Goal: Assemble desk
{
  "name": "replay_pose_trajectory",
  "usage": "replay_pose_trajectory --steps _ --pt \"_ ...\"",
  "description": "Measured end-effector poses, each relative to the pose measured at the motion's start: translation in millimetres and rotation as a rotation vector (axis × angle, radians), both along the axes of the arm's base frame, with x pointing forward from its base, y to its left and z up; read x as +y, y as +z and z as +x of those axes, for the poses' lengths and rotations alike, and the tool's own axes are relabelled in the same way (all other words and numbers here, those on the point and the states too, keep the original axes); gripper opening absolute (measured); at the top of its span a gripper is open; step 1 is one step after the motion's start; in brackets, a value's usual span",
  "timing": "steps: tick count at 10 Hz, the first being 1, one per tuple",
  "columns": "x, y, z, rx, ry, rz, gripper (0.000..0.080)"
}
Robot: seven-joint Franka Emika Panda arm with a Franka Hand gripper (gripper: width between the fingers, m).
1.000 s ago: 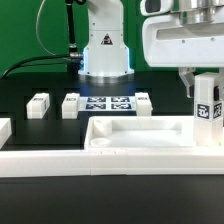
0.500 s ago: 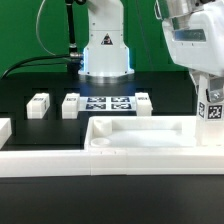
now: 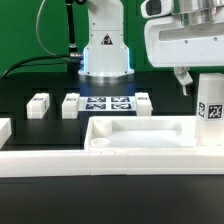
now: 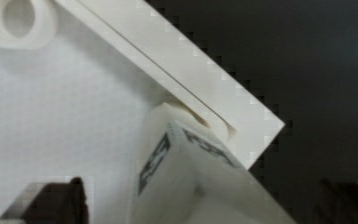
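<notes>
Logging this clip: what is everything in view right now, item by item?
desk top: one, white, rimmed tray, front of the table
upright leg: one, white with tag, standing at the tray's corner, exterior view's right
loose legs: three, white, lying behind the tray
marker board: one, white with black tags, between two loose legs
border rails: two seen, white, along the front and at the exterior view's left
table: one, black
backdrop: green, behind
arm base: one, white, behind the marker board
fingers: two, dark, open, above the upright leg
</notes>
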State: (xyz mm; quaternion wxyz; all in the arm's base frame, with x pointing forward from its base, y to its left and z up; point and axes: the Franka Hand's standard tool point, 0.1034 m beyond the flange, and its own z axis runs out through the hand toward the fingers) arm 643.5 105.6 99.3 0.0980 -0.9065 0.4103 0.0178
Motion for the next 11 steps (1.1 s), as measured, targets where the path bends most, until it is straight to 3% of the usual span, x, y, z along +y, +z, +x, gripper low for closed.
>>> replay_pose_trajectory --steps 3,5,6,9,10,11 --pt "-1.0 -0.1 0.2 -0.042 0.217 -0.015 0.0649" --pt "2.5 5.2 4.0 -0.098 0.575 -0.094 0.0649" --pt "5.6 4.3 3.4 -0.112 0.683 -0.102 0.0649" --pt "3.7 3.7 3.5 -0.107 0.653 -0.101 0.0637" --pt "3.7 3.6 3.4 -0.104 0.637 -0.100 0.0444" --pt "3.8 3.5 3.3 -0.094 0.572 -0.097 0.0444"
